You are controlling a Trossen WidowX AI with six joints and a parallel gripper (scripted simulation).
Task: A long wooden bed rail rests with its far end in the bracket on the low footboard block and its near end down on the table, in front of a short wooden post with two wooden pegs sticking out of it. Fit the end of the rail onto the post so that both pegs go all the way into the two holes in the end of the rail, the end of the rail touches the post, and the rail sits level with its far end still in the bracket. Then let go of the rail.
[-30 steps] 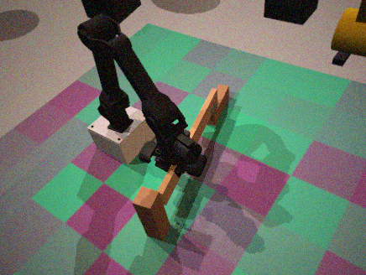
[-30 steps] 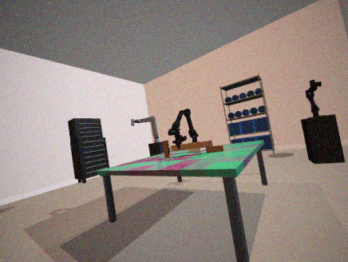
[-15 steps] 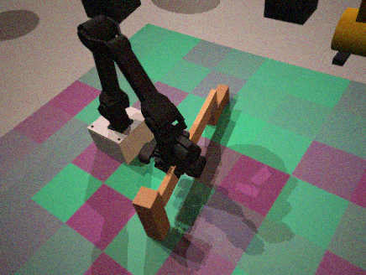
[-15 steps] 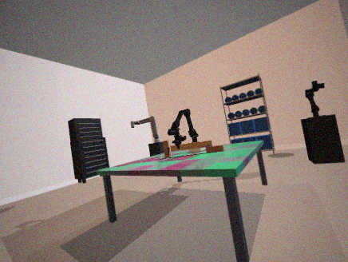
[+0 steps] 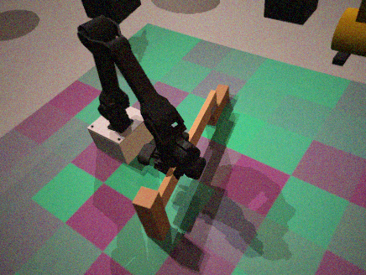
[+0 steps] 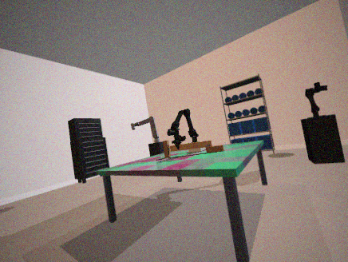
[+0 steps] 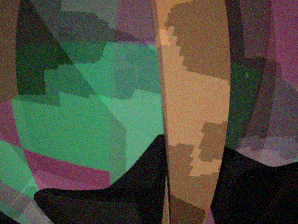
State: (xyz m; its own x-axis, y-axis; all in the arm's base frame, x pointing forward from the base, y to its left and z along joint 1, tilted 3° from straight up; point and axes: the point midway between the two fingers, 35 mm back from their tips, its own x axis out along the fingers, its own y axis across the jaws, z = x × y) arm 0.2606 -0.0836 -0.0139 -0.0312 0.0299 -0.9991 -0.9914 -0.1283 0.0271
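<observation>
The wooden post (image 5: pixel 152 215) (image 6: pixel 166 148) stands upright at the near end of the long rail. The rail (image 5: pixel 201 122) (image 6: pixel 195 144) (image 7: pixel 197 100) is off the table and looks about level. Its far end is at the bracket on the low footboard block (image 5: pixel 222 94) (image 6: pixel 215 148). Its near end is right at the post's face; I cannot tell whether a thin gap is left. My gripper (image 5: pixel 174 171) (image 6: pixel 178 147) (image 7: pixel 178 139) is shut on the rail, nearer the post than the footboard, with a finger on each side. The pegs and the holes are hidden.
The arm's base stands on a pale box (image 5: pixel 138 144) to the left of the rail. The arm reaches over from it above the rail. The patchwork table top (image 5: pixel 269 138) (image 6: pixel 215 164) carries strong shadows. Shelves, a cabinet and other arms stand away from the table.
</observation>
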